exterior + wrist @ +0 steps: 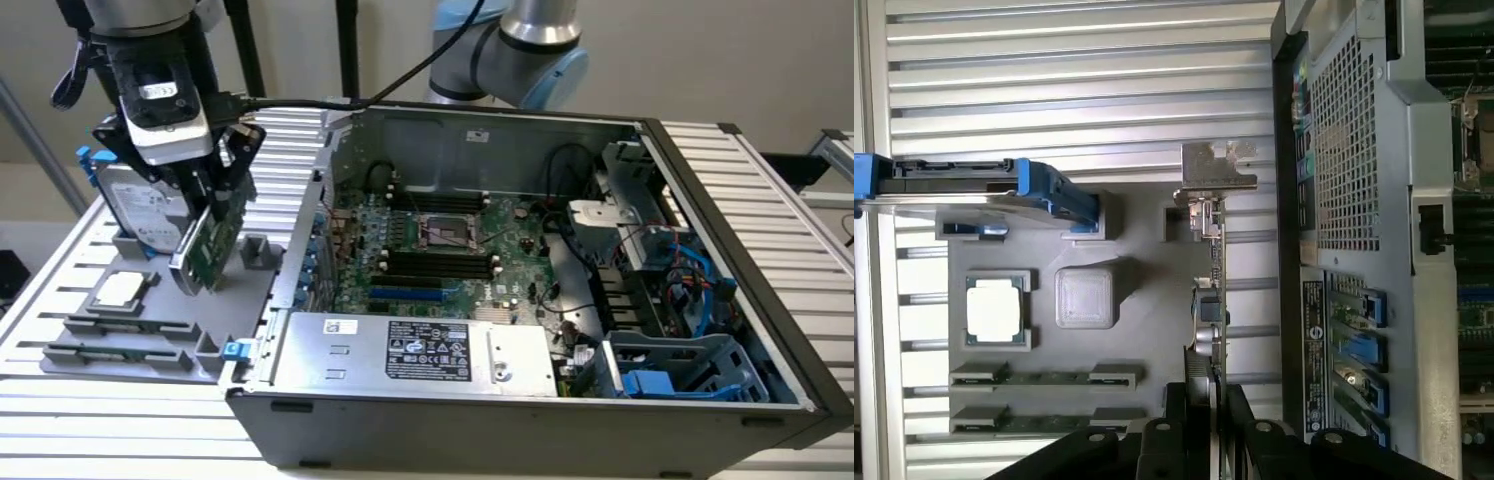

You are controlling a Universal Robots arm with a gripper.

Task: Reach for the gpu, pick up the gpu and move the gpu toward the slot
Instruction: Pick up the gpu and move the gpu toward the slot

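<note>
- Closest to the lens, the claw has its dark fingers clamped on the gpu, pinching the thin card edge-on.
- In the exterior view the gpu stands upright over the grey holder tray, just beside the open computer case.
- Its silver bracket sits at the end away from the claw.
- The blue-framed hard drive stands beside the gpu, on the side away from the case.
- The square chip lies flat on the tray near the gpu.
</note>
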